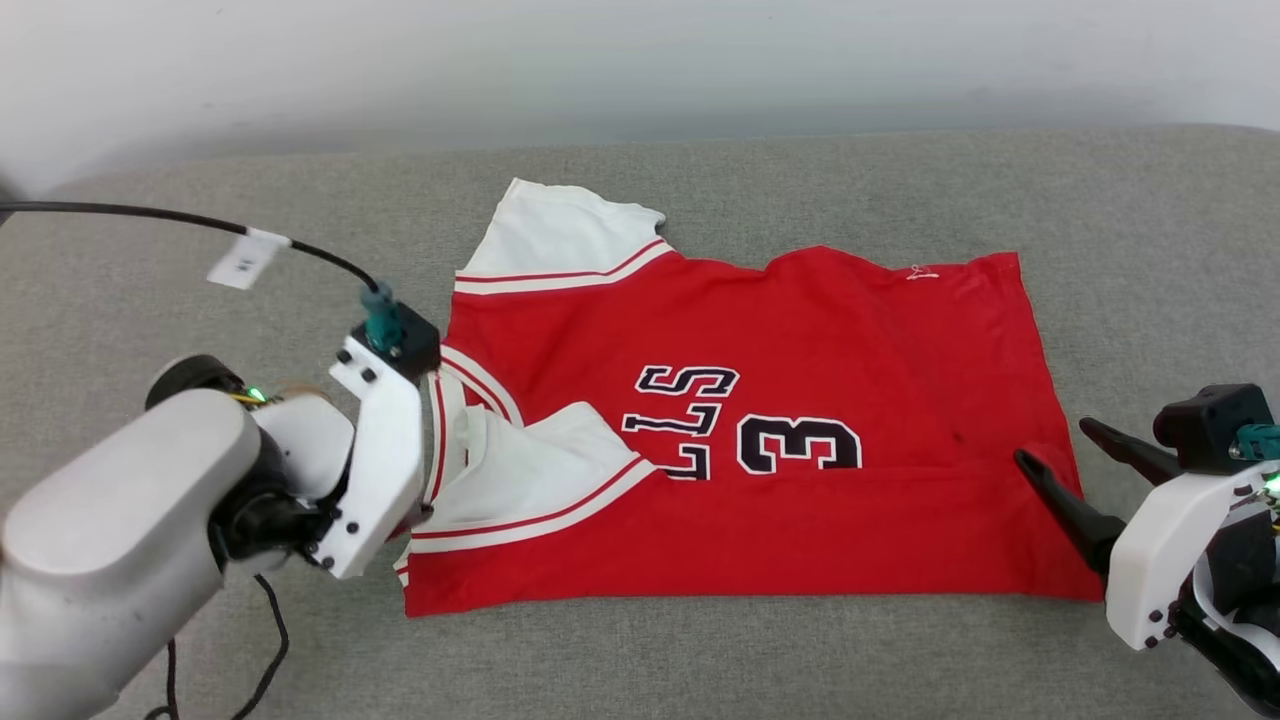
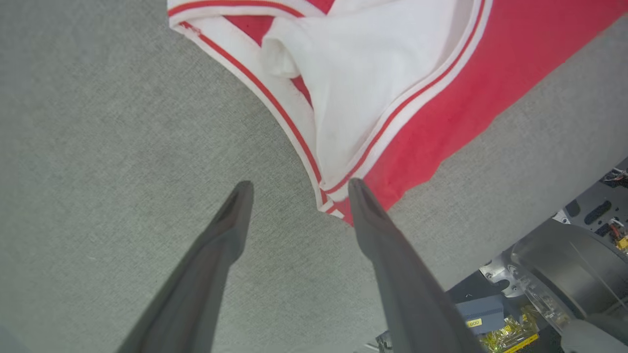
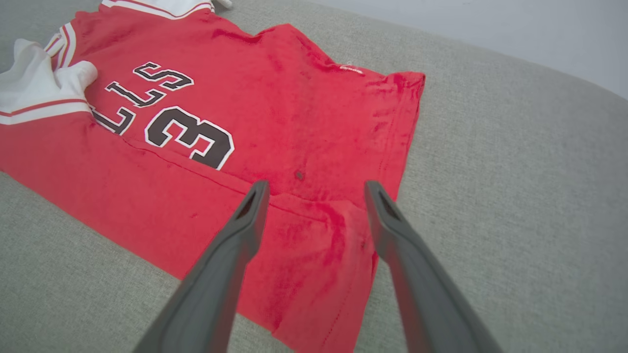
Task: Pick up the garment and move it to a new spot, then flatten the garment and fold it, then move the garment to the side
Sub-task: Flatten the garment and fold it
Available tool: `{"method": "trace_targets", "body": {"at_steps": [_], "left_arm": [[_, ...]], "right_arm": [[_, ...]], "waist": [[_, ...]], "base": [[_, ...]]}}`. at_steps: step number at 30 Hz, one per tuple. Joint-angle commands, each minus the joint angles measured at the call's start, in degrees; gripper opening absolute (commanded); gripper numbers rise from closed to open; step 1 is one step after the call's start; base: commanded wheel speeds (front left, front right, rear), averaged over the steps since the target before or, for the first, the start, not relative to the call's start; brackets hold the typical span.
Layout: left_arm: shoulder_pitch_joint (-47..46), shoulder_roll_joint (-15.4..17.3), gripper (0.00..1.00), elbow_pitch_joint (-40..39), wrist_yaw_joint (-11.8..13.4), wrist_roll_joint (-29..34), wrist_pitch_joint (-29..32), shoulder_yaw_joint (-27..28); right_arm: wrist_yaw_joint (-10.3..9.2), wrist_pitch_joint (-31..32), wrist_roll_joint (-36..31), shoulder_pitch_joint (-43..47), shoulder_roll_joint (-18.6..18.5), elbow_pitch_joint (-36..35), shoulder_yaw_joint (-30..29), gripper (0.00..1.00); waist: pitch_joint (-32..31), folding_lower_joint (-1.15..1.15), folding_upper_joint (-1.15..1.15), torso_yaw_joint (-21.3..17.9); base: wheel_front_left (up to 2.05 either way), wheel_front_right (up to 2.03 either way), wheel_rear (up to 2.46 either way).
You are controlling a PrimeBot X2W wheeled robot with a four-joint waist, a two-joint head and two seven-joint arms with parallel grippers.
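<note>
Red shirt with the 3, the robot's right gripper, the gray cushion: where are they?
Red jersey shirt with white sleeves (image 1: 850,340): head view, red body.
Right gripper (image 3: 316,185): right wrist view, midway between dark fingertips.
Gray fabric cushion (image 1: 700,660): head view, bare front part.

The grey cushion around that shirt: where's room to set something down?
Bare cushion runs behind the garment up to the wall, and beyond its right hem. Crowded: its near corners, where the left gripper and right gripper hover open.

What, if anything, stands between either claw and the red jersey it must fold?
Nothing visible does. The left claw is open right at the striped corner of the jersey, and the right claw is open over its red hem end; no other object lies between.
</note>
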Motion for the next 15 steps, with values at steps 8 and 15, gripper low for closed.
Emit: {"method": "trace_targets", "body": {"at_steps": [8,15], "left_arm": [[0.1,-1.4,1.00,0.1,-0.3,1.3,5.8,-4.5],[1.6,-3.5,1.00,3.9,-0.6,2.7,5.3,-7.5]], "right_arm": [[-0.04,0.9,0.2,-1.9,0.5,0.0,1.4,1.00],[-0.04,1.0,0.2,-4.1,0.9,0.7,3.2,1.00]], "waist": [[1.9,0.00,0.00,-1.7],[4.0,0.00,0.00,-2.9]], "base": [[0.00,0.00,0.00],[0.00,0.00,0.00]]}}
